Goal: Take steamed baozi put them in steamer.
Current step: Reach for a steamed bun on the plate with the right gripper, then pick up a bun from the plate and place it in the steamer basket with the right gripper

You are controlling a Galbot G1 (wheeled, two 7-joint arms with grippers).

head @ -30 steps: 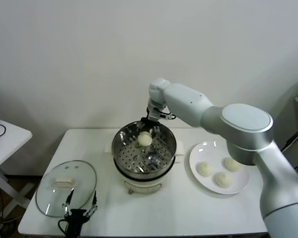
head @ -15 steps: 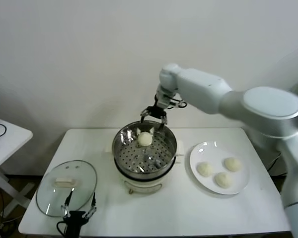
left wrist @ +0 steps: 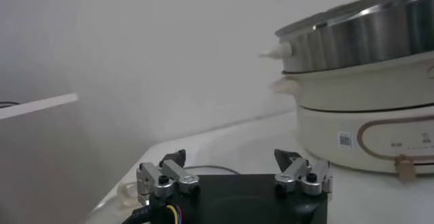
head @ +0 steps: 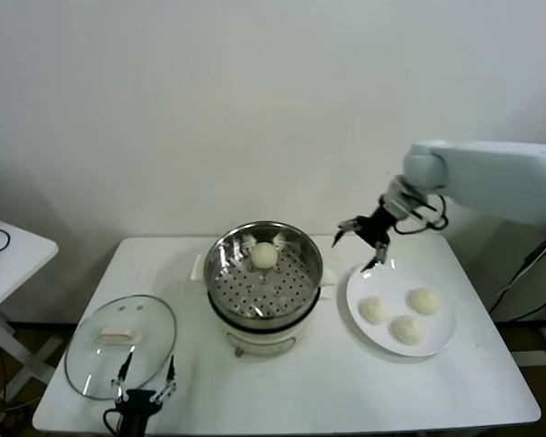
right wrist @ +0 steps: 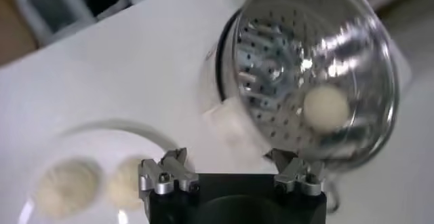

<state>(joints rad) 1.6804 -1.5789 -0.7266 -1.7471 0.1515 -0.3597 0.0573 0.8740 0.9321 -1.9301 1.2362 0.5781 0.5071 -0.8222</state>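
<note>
The left gripper is sitting parked at the near edge of the table, its fingers standing apart and holding nothing, just beside the glass lid lying flat on the tabletop.

Behind it, the steamer is standing at mid-table on its cream base. One steamed baozi is resting on the perforated floor, toward the far wall of the pot.

On the right side, the white plate is carrying the three remaining buns, grouped near one another.

The right gripper is hovering in the air over the far rim of the plate, between steamer and plate, with its fingers spread wide and empty.

Judged step: one bun is placed; the arm is positioned for the second pick. The next move calls for lowering the spread fingers around a single bun and closing gently, since the soft dough is likely to deform under pressure, without nudging its neighbours.
</note>
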